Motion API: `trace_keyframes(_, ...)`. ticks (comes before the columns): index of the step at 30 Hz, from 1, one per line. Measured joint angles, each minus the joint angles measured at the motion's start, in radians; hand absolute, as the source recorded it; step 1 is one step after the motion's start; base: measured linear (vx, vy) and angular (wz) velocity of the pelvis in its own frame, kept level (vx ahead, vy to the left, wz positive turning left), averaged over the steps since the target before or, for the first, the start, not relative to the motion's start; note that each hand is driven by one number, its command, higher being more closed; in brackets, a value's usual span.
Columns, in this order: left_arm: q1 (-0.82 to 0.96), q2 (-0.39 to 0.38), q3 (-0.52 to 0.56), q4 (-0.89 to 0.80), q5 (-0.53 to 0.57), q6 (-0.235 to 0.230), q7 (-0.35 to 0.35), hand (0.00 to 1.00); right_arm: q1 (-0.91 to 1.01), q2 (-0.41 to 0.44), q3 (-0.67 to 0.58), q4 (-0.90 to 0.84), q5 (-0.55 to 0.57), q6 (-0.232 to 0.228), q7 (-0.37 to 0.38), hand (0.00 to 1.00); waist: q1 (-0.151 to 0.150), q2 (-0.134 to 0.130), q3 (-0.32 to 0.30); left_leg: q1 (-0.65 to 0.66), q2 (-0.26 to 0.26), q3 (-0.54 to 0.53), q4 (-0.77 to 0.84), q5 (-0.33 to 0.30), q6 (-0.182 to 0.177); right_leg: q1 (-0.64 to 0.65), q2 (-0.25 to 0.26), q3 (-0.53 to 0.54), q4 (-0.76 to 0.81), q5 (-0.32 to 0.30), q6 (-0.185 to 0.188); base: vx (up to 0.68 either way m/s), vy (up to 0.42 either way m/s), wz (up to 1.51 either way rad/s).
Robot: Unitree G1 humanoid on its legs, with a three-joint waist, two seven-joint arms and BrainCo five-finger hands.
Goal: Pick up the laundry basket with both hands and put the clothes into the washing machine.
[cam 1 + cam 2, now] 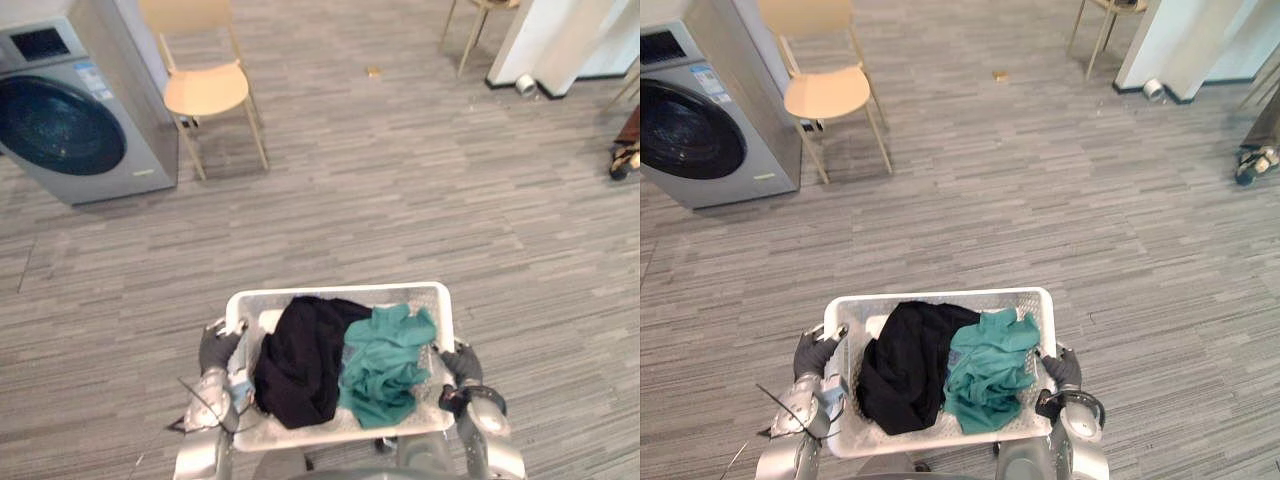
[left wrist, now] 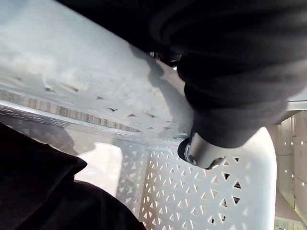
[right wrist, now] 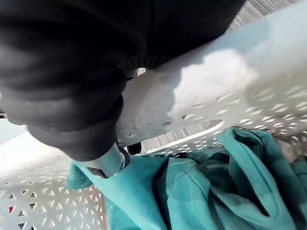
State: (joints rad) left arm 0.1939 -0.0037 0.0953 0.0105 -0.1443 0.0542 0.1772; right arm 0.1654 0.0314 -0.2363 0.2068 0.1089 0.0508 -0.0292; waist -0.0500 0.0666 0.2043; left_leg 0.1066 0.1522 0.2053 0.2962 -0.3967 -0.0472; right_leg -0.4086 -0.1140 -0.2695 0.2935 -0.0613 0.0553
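Note:
A white perforated laundry basket (image 1: 340, 292) is held off the floor close in front of me. Inside it, a black garment (image 1: 300, 360) lies on the left and a teal garment (image 1: 385, 365) on the right. My left hand (image 1: 218, 348) grips the basket's left side and my right hand (image 1: 462, 362) its right side. In the left wrist view a thumb (image 2: 204, 151) hooks over the rim into the basket (image 2: 192, 191). The right wrist view shows a thumb (image 3: 108, 160) curled inside against the teal garment (image 3: 216, 187). The grey washing machine (image 1: 70, 110) stands far left, its round door closed.
A light wooden chair (image 1: 205, 88) stands right beside the washing machine. Another chair's legs (image 1: 470, 30) and a white wall base (image 1: 560, 50) with a small white cup (image 1: 526, 84) are at the far right. A shoe (image 1: 625, 160) shows at the right edge.

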Motion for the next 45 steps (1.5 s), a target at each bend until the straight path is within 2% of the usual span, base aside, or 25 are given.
trace_keyframes(1, -0.010, -0.003, 0.000, 0.002, 0.000, 0.000, 0.001, 1.00, 0.001, 0.000, 0.002, -0.004, 0.003, -0.004, -0.010, 1.00, -0.008, 0.002, 0.001, 0.052, 0.015, -0.009, -0.022, -0.016, -0.047, -0.007, 0.024, 0.024, -0.057, 0.087, -0.007, 0.61, -0.255, 0.41)
trace_keyframes(2, -0.013, -0.007, 0.000, 0.009, 0.000, -0.001, 0.005, 1.00, 0.002, -0.004, 0.006, -0.005, 0.004, -0.004, -0.015, 1.00, -0.018, 0.012, 0.000, 0.085, 0.040, -0.017, -0.012, -0.037, -0.083, -0.004, 0.044, 0.053, -0.009, 0.189, -0.062, 0.73, -0.291, 0.23)
trace_keyframes(3, -0.025, -0.027, 0.002, 0.034, 0.000, -0.001, 0.014, 1.00, -0.011, -0.028, 0.011, -0.003, 0.005, -0.004, -0.019, 1.00, -0.013, 0.063, 0.004, 0.084, 0.100, -0.023, 0.059, -0.029, -0.102, -0.019, 0.074, 0.026, 0.116, 0.093, -0.093, 0.61, -0.256, 0.17)
trace_keyframes(4, -0.031, -0.030, 0.004, 0.038, 0.000, -0.001, 0.017, 1.00, -0.012, -0.036, 0.011, -0.005, 0.005, -0.004, -0.017, 1.00, -0.015, 0.065, 0.005, 0.058, 0.115, -0.032, 0.139, -0.008, -0.108, -0.018, 0.073, 0.017, 0.168, 0.037, -0.095, 0.63, -0.283, 0.11)
trace_keyframes(6, -0.032, -0.043, 0.004, 0.046, -0.001, -0.001, 0.018, 1.00, -0.012, -0.063, 0.023, -0.007, 0.018, -0.004, -0.014, 1.00, -0.007, 0.067, 0.005, -0.086, 0.196, -0.058, 0.531, 0.227, 0.036, 0.074, 0.090, -0.018, 0.194, -0.064, -0.135, 0.62, -0.321, 0.27)
trace_keyframes(9, -0.011, -0.058, 0.003, 0.059, -0.004, -0.006, 0.012, 1.00, -0.014, -0.097, 0.034, -0.019, 0.020, -0.006, -0.015, 1.00, 0.020, 0.063, 0.011, -0.251, 0.305, 0.035, 0.867, 0.212, 0.073, 0.282, 0.131, -0.020, 0.031, -0.070, -0.141, 0.55, -0.247, 0.04)
trace_keyframes(10, -0.007, -0.058, 0.002, 0.061, -0.004, -0.010, 0.007, 1.00, -0.016, -0.100, 0.039, -0.020, 0.020, -0.006, -0.015, 1.00, 0.025, 0.059, 0.015, -0.273, 0.307, 0.049, 0.893, 0.207, 0.081, 0.323, 0.132, -0.019, -0.001, -0.070, -0.141, 0.53, -0.160, 0.10)
trace_keyframes(12, 0.004, -0.057, 0.004, 0.060, -0.016, -0.023, -0.001, 1.00, -0.020, -0.110, 0.045, -0.026, 0.023, -0.006, -0.017, 1.00, 0.042, 0.048, 0.022, -0.359, 0.288, 0.100, 0.867, 0.186, 0.068, 0.444, 0.133, -0.020, -0.106, -0.072, -0.138, 0.50, -0.100, 0.11)
trace_keyframes(17, 0.007, -0.056, 0.017, 0.060, -0.022, -0.023, -0.002, 1.00, -0.021, -0.105, 0.050, -0.026, 0.022, -0.002, -0.011, 1.00, 0.072, 0.039, 0.037, -0.497, 0.195, 0.204, 0.405, 0.188, 0.025, 0.580, 0.103, -0.053, -0.188, -0.126, -0.086, 0.38, 0.056, 0.20)
trace_keyframes(19, 0.009, -0.057, 0.018, 0.053, -0.022, -0.022, -0.002, 1.00, -0.022, -0.105, 0.051, -0.026, 0.022, -0.002, -0.012, 1.00, 0.074, 0.030, 0.041, -0.522, 0.118, 0.167, 0.118, 0.248, -0.056, 0.634, 0.065, -0.087, -0.189, -0.170, -0.024, 0.45, 0.201, 0.33)
trace_keyframes(20, 0.010, -0.057, 0.019, 0.051, -0.022, -0.022, -0.001, 1.00, -0.024, -0.104, 0.051, -0.026, 0.022, -0.002, -0.012, 1.00, 0.077, 0.032, 0.040, -0.527, 0.109, 0.155, 0.065, 0.255, -0.066, 0.646, 0.060, -0.089, -0.189, -0.184, -0.005, 0.55, 0.311, 0.11)
trace_keyframes(23, 0.013, -0.064, 0.033, 0.025, -0.022, -0.023, 0.005, 1.00, -0.026, -0.077, 0.054, -0.024, 0.021, -0.003, -0.014, 1.00, 0.102, 0.007, 0.030, -0.546, 0.070, 0.154, 0.112, 0.388, 0.011, 0.679, -0.015, -0.088, -0.134, -0.246, 0.085, 0.51, 0.340, 0.06)
trace_keyframes(25, 0.009, -0.064, 0.044, 0.017, -0.022, -0.023, 0.006, 1.00, -0.030, -0.067, 0.056, -0.023, 0.021, -0.003, -0.014, 1.00, 0.108, -0.017, 0.029, -0.561, 0.050, 0.160, 0.230, 0.355, 0.077, 0.648, -0.082, -0.069, 0.024, -0.252, 0.096, 0.58, 0.401, 0.19)
trace_keyframes(26, 0.010, -0.063, 0.057, 0.013, -0.021, -0.023, 0.005, 1.00, -0.030, -0.051, 0.056, -0.024, 0.017, -0.003, -0.014, 1.00, 0.117, -0.053, 0.020, -0.543, 0.018, 0.178, 0.282, 0.285, 0.100, 0.589, -0.146, -0.034, 0.201, -0.237, 0.097, 0.50, 0.327, 0.15)
trace_keyframes(29, 0.024, -0.060, 0.074, 0.008, -0.018, -0.020, 0.005, 1.00, -0.028, -0.026, 0.057, -0.017, 0.004, -0.003, -0.013, 1.00, 0.102, -0.098, 0.022, -0.411, -0.072, 0.185, 0.319, 0.128, 0.144, 0.418, -0.262, 0.078, 0.679, -0.028, -0.045, 0.65, 0.366, 0.33)
trace_keyframes(32, 0.055, -0.059, 0.084, -0.002, 0.001, -0.020, 0.007, 1.00, -0.014, -0.007, 0.073, 0.003, -0.006, -0.003, -0.011, 1.00, 0.078, -0.081, 0.022, -0.234, -0.119, 0.137, 0.212, 0.081, 0.155, 0.258, -0.177, 0.104, 0.818, -0.146, -0.042, 0.64, 0.244, 0.41)
trace_keyframes(34, 0.065, -0.051, 0.080, -0.006, 0.021, -0.019, 0.006, 1.00, 0.027, 0.007, 0.078, -0.008, 0.001, -0.004, -0.011, 1.00, 0.032, -0.062, 0.021, -0.118, -0.127, 0.079, 0.121, 0.085, 0.148, 0.141, -0.063, 0.100, 0.680, -0.219, -0.047, 0.71, 0.143, 0.93)
trace_keyframes(36, 0.063, -0.047, 0.065, -0.007, 0.022, -0.018, 0.006, 1.00, 0.066, 0.008, 0.076, -0.061, 0.001, -0.003, -0.012, 1.00, 0.025, -0.057, 0.021, -0.030, -0.139, 0.045, 0.054, 0.075, 0.130, 0.051, -0.014, 0.079, 0.460, -0.218, -0.035, 0.66, 0.082, 0.74)
trace_keyframes(38, 0.064, -0.049, 0.060, -0.025, 0.023, -0.018, 0.005, 1.00, 0.107, 0.009, 0.079, -0.125, 0.007, -0.005, -0.015, 1.00, 0.022, -0.060, 0.011, 0.079, -0.141, 0.025, -0.009, 0.035, 0.059, 0.011, 0.051, 0.055, 0.050, -0.072, -0.041, 0.71, 0.041, 0.68)
trace_keyframes(39, 0.065, -0.049, 0.058, -0.027, 0.024, -0.019, 0.005, 1.00, 0.115, 0.009, 0.081, -0.134, 0.010, -0.005, -0.015, 1.00, 0.020, -0.066, 0.008, 0.110, -0.145, 0.015, -0.018, 0.022, 0.037, 0.008, 0.061, 0.053, -0.008, -0.020, -0.054, 0.94, -0.023, 0.91)
trace_keyframes(40, 0.073, -0.055, 0.052, -0.025, 0.034, -0.017, 0.006, 1.00, 0.140, 0.001, 0.089, -0.141, 0.021, -0.005, -0.021, 1.00, 0.005, -0.063, -0.012, 0.166, -0.133, -0.034, 0.003, 0.002, 0.007, 0.023, 0.077, 0.079, 0.021, 0.155, -0.135, 0.82, -0.038, 0.75)
trace_keyframes(42, 0.067, -0.065, 0.033, -0.021, 0.041, -0.014, 0.009, 1.00, 0.149, -0.017, 0.087, -0.146, 0.035, -0.003, -0.029, 1.00, 0.005, -0.010, -0.025, 0.150, -0.077, -0.046, 0.126, 0.015, -0.008, 0.032, 0.091, 0.044, 0.118, 0.097, -0.131, 0.79, -0.045, 0.43)
trace_keyframes(43, 0.052, -0.066, 0.033, -0.022, 0.041, -0.014, 0.021, 1.00, 0.147, -0.020, 0.088, -0.163, 0.039, -0.002, -0.029, 1.00, 0.006, 0.010, -0.015, 0.061, -0.025, -0.031, 0.395, 0.133, -0.009, 0.069, 0.101, 0.026, 0.187, 0.012, -0.140, 0.59, -0.045, 0.11)
trace_keyframes(44, 0.053, -0.066, 0.033, -0.022, 0.041, -0.014, 0.021, 1.00, 0.150, -0.021, 0.090, -0.171, 0.039, -0.002, -0.030, 1.00, 0.007, 0.018, -0.011, 0.016, 0.006, -0.024, 0.523, 0.248, -0.008, 0.107, 0.111, 0.027, 0.186, -0.014, -0.142, 0.83, -0.091, -0.05)
trace_keyframes(45, 0.065, -0.065, 0.032, -0.025, 0.040, -0.016, 0.020, 1.00, 0.165, -0.017, 0.098, -0.186, 0.040, -0.001, -0.033, 1.00, 0.017, 0.033, -0.011, -0.067, 0.086, -0.006, 0.740, 0.380, -0.008, 0.195, 0.136, 0.033, 0.149, -0.051, -0.147, 0.53, -0.047, -0.17)
